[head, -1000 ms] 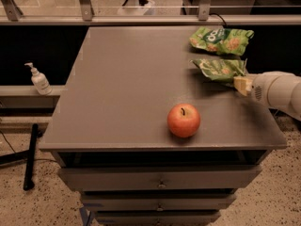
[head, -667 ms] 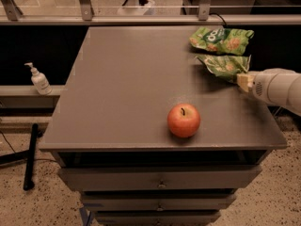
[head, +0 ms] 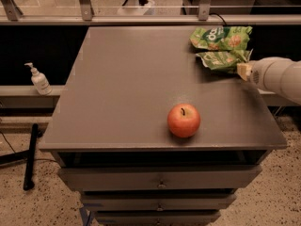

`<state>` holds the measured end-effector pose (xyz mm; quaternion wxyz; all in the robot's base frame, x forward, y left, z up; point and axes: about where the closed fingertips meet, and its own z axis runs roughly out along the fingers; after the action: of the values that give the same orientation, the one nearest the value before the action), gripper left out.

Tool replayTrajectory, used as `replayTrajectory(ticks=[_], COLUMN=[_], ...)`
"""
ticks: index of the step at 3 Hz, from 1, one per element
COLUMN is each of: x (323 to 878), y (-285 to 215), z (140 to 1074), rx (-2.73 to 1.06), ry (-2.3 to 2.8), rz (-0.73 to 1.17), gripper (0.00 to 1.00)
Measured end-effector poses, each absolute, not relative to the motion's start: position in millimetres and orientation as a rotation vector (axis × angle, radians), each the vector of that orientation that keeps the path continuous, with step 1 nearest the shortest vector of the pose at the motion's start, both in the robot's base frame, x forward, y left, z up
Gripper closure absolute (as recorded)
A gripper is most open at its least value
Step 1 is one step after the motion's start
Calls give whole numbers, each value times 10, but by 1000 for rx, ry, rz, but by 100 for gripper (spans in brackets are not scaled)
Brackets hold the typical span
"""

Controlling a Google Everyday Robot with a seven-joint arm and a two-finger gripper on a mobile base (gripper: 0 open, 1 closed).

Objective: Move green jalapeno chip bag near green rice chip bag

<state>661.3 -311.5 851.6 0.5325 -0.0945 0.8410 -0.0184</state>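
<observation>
The green rice chip bag, bright green with white letters and tan puffs, lies at the far right of the table top. The green jalapeno chip bag sits just in front of it, its far edge touching or overlapping the rice bag. My gripper reaches in from the right on a white arm and is shut on the jalapeno bag's right end, at the table's right edge.
A red apple stands near the front edge of the grey table. Drawers are below the table top. A soap dispenser stands on a ledge to the left. A glass rail runs behind the table.
My gripper and the jalapeno bag have moved together toward the back of the table, closing the gap to the rice bag. The apple has not moved.
</observation>
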Motion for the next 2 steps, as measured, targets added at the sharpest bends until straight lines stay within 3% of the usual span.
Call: replayTrajectory(ticks=[2], x=[6770], y=[-2858], z=[8675], rx=[-256], ry=[1958], rz=[-7], gripper=[61])
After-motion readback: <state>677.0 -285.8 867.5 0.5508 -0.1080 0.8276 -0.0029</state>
